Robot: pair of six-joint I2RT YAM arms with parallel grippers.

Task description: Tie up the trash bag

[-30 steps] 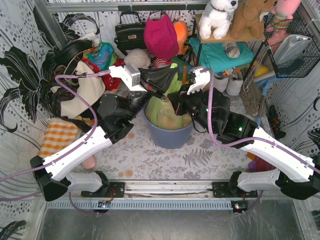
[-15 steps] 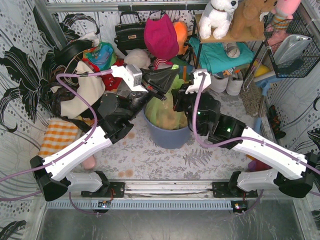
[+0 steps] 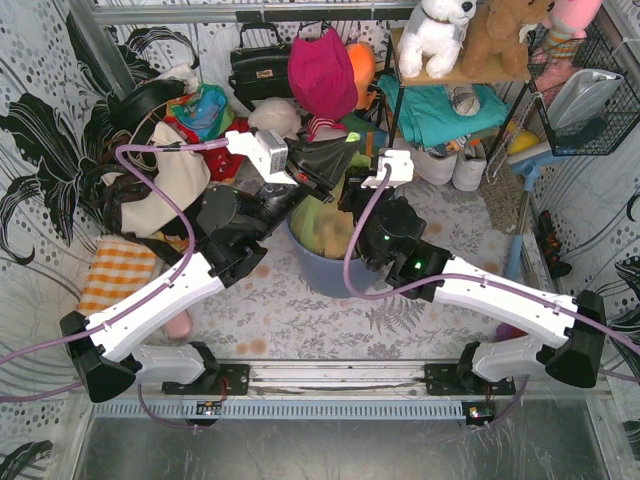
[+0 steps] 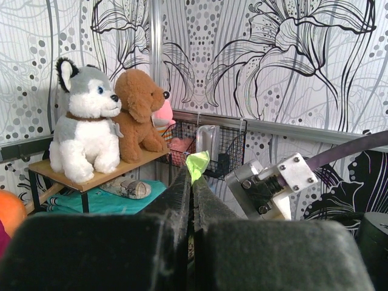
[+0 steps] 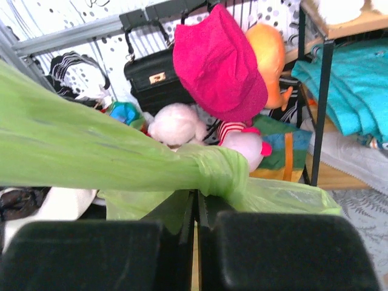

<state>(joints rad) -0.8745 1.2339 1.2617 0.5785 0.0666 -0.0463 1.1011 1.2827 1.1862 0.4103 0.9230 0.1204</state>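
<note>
Surface [image 3: 300,315]: a cloth printed with grey leaves. The bin stands on it about midway between the two arms.
Clutter [image 3: 300,75]: a black handbag, a magenta cap and soft toys are heaped beyond the bin against the back wall.
Bin [image 3: 335,275]: round, blue-grey and upright, with both arms reaching in over its rim.
Trash bag [image 3: 320,225]: thin light-green film sitting inside the bin. A tan colour shows through it, and its top is drawn up above the rim towards the two claws.
Left claw [image 4: 193,179]: above the bin on its left side. The fingers are pressed together on the trash bag, and a small green tip of film pokes out past them.
Right claw [image 5: 196,203]: above the bin on its right side, close to the left claw, with its fingers together. From here I can't tell whether any film is pinched between them.
Twisted neck [image 5: 212,170]: the bag's film is gathered into a tight green rope with a bunched lump. It lies right across the right claw's fingertips, above the bin.
</note>
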